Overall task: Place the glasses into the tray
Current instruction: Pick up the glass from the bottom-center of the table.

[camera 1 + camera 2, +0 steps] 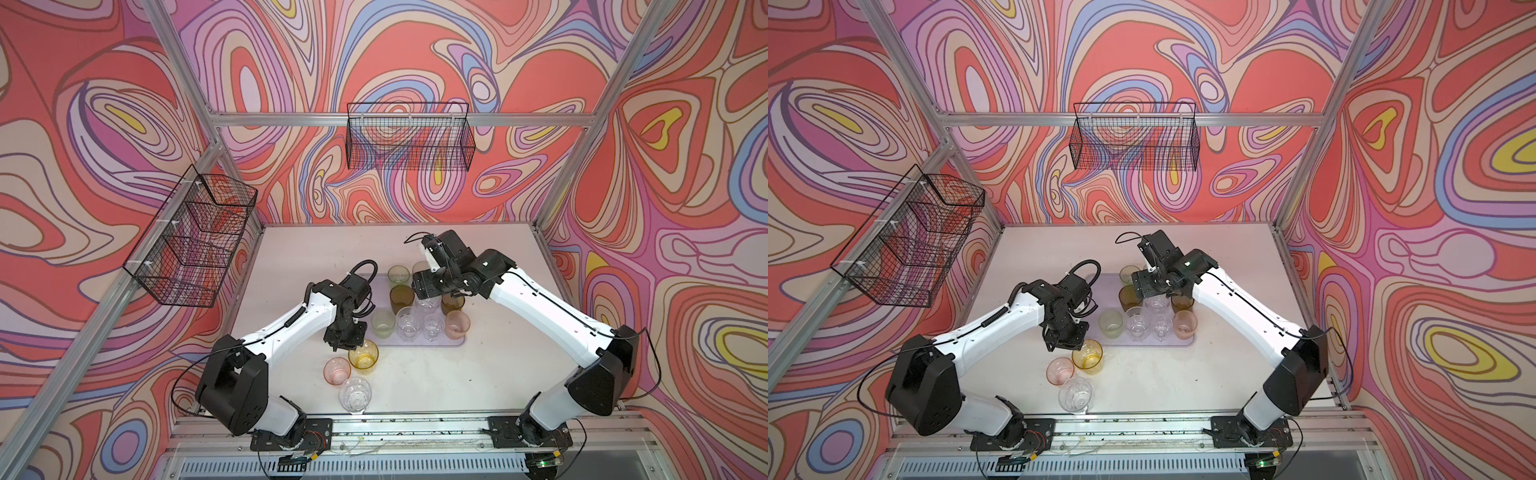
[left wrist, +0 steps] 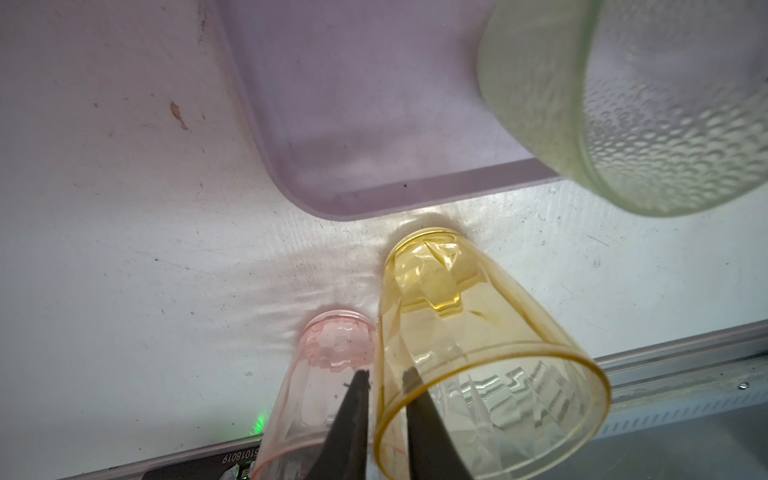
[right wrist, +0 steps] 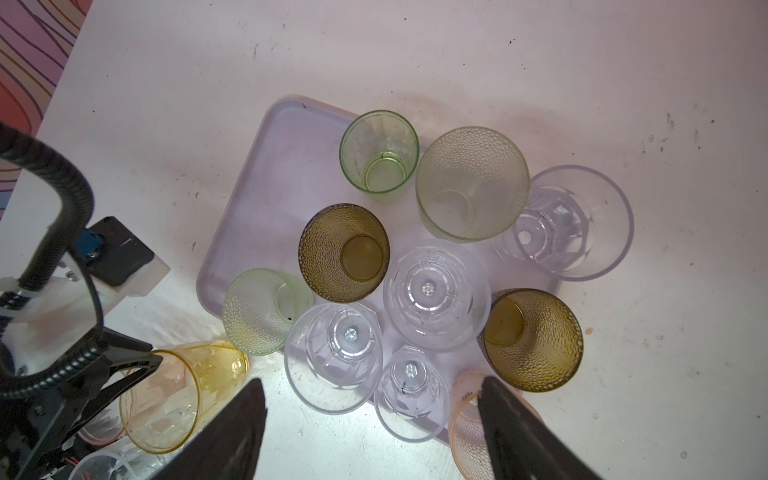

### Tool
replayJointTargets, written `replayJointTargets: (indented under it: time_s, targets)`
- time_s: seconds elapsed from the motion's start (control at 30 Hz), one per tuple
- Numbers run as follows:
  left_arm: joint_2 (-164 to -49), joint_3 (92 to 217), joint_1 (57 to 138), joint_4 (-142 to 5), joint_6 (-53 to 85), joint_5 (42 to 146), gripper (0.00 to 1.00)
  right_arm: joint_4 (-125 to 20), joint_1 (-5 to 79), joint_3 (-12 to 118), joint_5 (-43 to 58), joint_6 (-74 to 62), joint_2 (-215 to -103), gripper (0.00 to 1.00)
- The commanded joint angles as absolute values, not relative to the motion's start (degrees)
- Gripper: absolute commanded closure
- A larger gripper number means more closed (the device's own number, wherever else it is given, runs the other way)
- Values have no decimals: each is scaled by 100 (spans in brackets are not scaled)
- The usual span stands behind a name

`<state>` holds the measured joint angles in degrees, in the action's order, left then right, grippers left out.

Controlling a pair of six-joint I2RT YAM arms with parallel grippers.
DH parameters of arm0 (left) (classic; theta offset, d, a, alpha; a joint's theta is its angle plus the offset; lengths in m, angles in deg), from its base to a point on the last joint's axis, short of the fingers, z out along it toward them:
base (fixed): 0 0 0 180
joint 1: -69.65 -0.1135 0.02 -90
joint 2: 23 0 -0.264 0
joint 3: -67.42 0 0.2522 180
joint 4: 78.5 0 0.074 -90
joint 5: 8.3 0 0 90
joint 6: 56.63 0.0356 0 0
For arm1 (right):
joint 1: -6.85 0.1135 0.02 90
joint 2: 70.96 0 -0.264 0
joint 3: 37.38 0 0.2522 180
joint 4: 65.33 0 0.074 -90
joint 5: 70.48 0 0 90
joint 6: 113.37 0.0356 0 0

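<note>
Three glasses stand on the bench (image 1: pixel 436 382) at the tray's (image 3: pixel 249 199) 7 o'clock: amber glass (image 1: pixel 364 354), pink glass (image 1: pixel 337 370), clear glass (image 1: pixel 354 395). Ten more sit in the tray. Narrowly parted, the left gripper (image 2: pixel 385 371) straddles the amber glass's rim; whether it pinches is unclear. Above the tray, the right gripper (image 3: pixel 372 384) gapes wide, holding nothing.

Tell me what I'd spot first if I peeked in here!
Probably the swirly pink, orange and purple walls all around the table. Next, the crowd of coloured and clear glasses standing on the lavender tray in the middle. Nearer the robot, the left gripper straddles the rim of the amber glass.
</note>
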<state>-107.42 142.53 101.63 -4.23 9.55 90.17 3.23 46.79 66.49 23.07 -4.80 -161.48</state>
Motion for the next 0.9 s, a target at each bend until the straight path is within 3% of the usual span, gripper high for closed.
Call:
replayJointTargets:
  time_s: [0.0,0.87]
  targets:
    - [-10833,14298,10216,-348,965,8896,81,338,4623,6695,2295,-526,-16025,16]
    - [-10748,14807,10269,289,1058,8756,97,327,4587,6649,2310,-539,-16003,16]
